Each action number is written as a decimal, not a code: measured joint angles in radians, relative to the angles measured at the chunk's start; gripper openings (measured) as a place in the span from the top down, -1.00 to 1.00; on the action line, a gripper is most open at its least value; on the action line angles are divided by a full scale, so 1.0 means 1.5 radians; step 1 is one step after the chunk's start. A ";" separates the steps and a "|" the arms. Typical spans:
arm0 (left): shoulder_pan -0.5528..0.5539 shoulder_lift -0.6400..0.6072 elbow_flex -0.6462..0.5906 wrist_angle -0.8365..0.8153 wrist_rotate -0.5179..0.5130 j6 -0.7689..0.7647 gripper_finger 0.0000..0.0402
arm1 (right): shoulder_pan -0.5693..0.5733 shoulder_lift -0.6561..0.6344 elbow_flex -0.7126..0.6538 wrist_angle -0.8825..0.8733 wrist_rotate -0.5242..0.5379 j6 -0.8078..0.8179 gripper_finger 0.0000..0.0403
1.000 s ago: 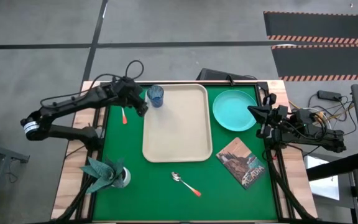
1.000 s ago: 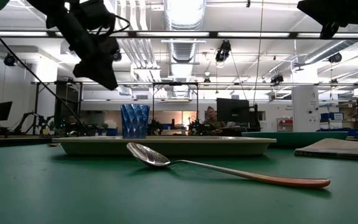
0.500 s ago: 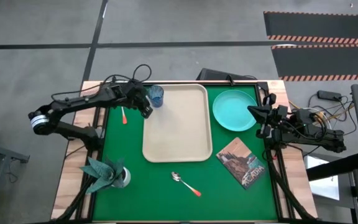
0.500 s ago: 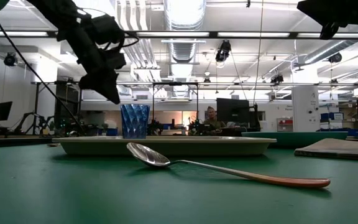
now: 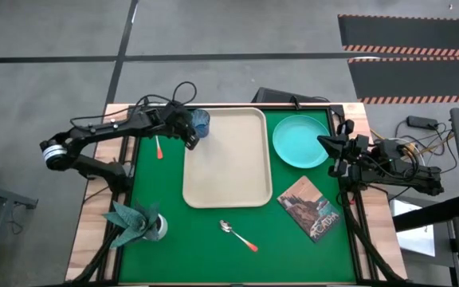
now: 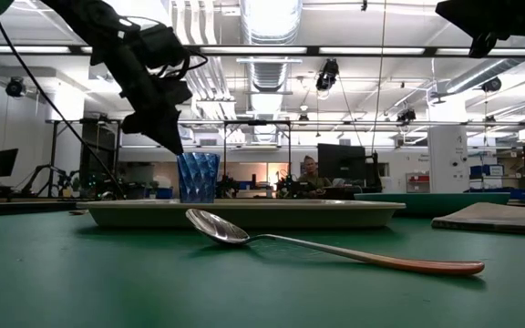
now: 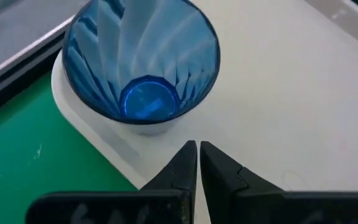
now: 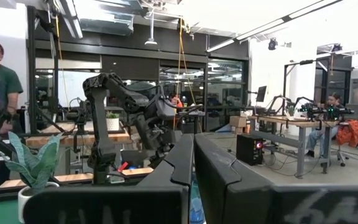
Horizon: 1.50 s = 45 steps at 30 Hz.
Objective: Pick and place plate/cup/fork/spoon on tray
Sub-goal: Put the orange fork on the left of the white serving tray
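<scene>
The dark-blue cup (image 5: 201, 122) stands upright on the far left corner of the beige tray (image 5: 225, 159). It also shows in the left wrist view (image 7: 142, 62) and the low view (image 6: 198, 176). My left gripper (image 7: 197, 149) is shut and empty. It hangs just beside the cup's near side, above the tray's left rim (image 6: 175, 146). The fork (image 5: 158, 147) lies on the green mat left of the tray, partly under my left arm. The spoon (image 5: 237, 235) lies near the front edge. The turquoise plate (image 5: 300, 141) lies right of the tray. My right gripper (image 5: 325, 143) is shut at the plate's right.
A brown picture-covered book (image 5: 311, 207) lies at the right, near the front. A pale pot with a teal-green leafy plant (image 5: 138, 222) stands at the front left. People show in the room beyond the table.
My left gripper has gone down and toward the table's right edge, closing in on the cup. The cup has stayed where it was on the tray.
</scene>
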 joint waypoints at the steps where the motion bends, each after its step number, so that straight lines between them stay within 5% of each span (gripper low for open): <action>1: 0.000 0.000 0.000 0.006 -0.001 -0.002 0.97 | 0.000 0.000 0.000 0.000 0.000 0.000 0.96; 24: 0.000 -0.004 0.000 0.022 -0.016 -0.035 0.97 | 0.000 0.000 0.000 -0.002 0.000 0.000 0.96; 32: -0.006 -0.007 0.000 0.016 0.037 -0.054 0.97 | 0.000 0.000 0.000 -0.002 0.000 0.000 0.96; 45: -0.008 -0.112 -0.001 -0.157 0.061 -0.131 0.97 | 0.000 0.000 0.000 -0.003 0.000 0.000 0.96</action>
